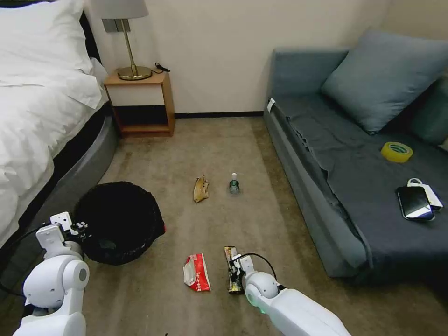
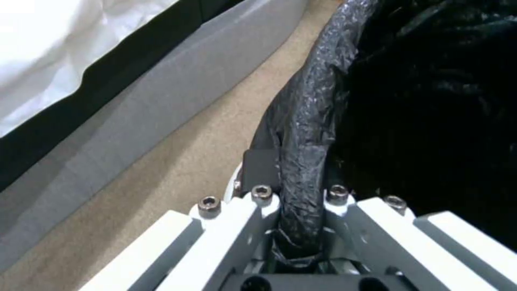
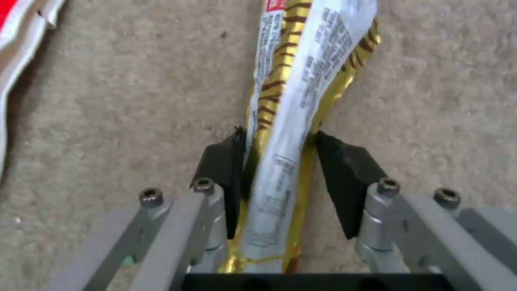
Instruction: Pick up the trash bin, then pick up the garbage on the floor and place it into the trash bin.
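The trash bin [image 1: 119,221], lined with a crinkled black bag, sits on the carpet by the bed. My left gripper [image 1: 79,228] is shut on its left rim; in the left wrist view the bag-covered rim [image 2: 323,89] runs between the fingers of the left gripper [image 2: 299,171]. My right gripper [image 1: 234,272] is down on the long gold-brown wrapper [image 1: 229,254]. In the right wrist view both black pads [image 3: 221,161] are closing at the sides of the wrapper [image 3: 307,60], which lies on the floor. A red-and-white wrapper [image 1: 197,273], a banana peel [image 1: 201,189] and a small bottle [image 1: 234,184] lie on the carpet.
The bed [image 1: 37,116] runs along the left and a grey sofa [image 1: 354,186] along the right. On the sofa lie a yellow tape roll [image 1: 396,151] and a black phone [image 1: 414,203]. A nightstand [image 1: 140,100] with a lamp stands at the far wall.
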Robot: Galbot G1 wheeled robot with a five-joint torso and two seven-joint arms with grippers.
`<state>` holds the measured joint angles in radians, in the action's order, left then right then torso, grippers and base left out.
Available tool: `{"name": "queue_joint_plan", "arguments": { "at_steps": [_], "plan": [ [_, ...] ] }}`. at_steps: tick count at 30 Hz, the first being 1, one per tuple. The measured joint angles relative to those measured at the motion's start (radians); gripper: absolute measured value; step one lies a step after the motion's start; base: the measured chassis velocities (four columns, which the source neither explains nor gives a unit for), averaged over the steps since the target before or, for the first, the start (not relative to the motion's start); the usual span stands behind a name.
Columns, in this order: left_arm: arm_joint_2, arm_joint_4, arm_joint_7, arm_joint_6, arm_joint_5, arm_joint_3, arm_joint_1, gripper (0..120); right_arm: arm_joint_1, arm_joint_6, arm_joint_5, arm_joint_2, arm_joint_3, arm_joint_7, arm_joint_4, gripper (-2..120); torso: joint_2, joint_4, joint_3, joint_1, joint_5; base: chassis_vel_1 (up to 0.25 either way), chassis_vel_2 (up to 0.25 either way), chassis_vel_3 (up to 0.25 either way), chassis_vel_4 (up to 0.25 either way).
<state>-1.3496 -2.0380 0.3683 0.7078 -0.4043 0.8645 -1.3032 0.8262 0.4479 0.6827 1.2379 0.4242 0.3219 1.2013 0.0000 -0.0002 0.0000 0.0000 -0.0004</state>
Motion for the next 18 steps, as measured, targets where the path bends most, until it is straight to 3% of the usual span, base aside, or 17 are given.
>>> {"name": "queue_joint_plan", "arguments": {
  "at_steps": [6,18],
  "plan": [
    [-0.001,-0.002,0.0,0.0,0.0,0.0,-0.001,3,0.001,-0.01,-0.003,-0.014,-0.001,0.007,0.023,35,0.0,0.0,0.0,0.0,0.0003,0.0,0.0,0.0,0.0],
    [-0.006,-0.006,-0.001,0.0,0.0,-0.001,-0.001,3,0.026,-0.032,-0.02,-0.036,-0.02,0.003,0.056,0,0.0,0.0001,0.0,0.0,0.0004,0.0,0.0,0.0,0.0]
  ]
}}
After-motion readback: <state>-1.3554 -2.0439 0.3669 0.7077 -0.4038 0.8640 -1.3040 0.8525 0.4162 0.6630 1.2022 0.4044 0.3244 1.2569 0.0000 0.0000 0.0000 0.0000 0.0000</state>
